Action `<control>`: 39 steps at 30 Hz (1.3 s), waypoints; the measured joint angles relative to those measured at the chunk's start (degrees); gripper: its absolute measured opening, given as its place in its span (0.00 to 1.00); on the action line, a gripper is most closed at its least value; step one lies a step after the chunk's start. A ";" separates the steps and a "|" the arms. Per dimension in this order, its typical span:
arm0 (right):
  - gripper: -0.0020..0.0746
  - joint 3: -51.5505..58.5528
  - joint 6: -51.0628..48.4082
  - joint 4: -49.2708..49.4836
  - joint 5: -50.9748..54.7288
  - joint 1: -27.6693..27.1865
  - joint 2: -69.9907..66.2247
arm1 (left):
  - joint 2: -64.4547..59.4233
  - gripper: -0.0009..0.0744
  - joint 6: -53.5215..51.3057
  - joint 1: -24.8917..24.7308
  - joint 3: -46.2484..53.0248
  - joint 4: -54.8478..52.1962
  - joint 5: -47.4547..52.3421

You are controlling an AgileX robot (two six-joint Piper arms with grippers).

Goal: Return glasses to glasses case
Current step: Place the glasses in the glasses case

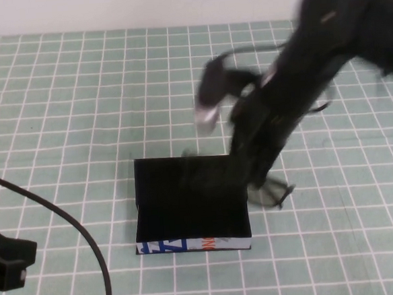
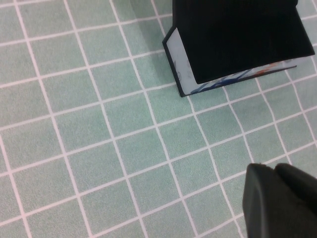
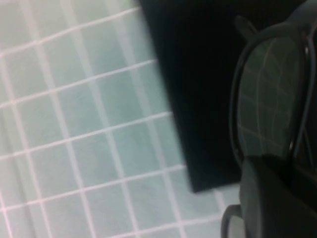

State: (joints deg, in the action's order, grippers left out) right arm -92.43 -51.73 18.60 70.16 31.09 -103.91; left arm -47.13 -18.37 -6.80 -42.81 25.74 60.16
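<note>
Right gripper (image 1: 270, 183) at frame centre-right, jaws clamped on glasses (image 3: 270, 106); centre over case (image 1: 190, 198) before lowering. Left gripper (image 2: 280, 203) lower left, jaws unclear.

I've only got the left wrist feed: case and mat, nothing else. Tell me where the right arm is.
Observer: The right gripper is well above the right edge of the glasses case.
Operator: Report what it carries.
Observer: It is shut on the glasses; the right wrist view shows a lens just ahead of it.
Operator: Say whether they're in the case.
Observer: Not yet. From the high view they hang at the case's right edge, partly over the mat. The left gripper sits at the near left, apart from the case.
</note>
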 joint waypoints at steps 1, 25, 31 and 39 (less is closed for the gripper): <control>0.04 -0.11 0.00 -0.96 0.00 1.61 -0.66 | 0.00 0.01 0.00 0.00 0.00 0.00 0.00; 0.04 -13.79 0.93 -9.62 -0.02 10.93 -15.10 | 0.00 0.01 -0.23 0.00 0.00 0.00 0.06; 0.04 -13.67 1.25 -9.62 -0.02 10.93 -15.10 | 0.00 0.01 -0.34 0.00 0.00 0.00 0.06; 0.04 -10.69 1.84 -9.51 -0.02 10.93 -15.10 | 0.00 0.01 -0.53 0.00 0.00 0.00 0.06</control>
State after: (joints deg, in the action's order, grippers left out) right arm -103.12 -49.90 9.09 70.14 42.01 -119.01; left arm -47.13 -18.89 -6.80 -42.81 25.74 60.22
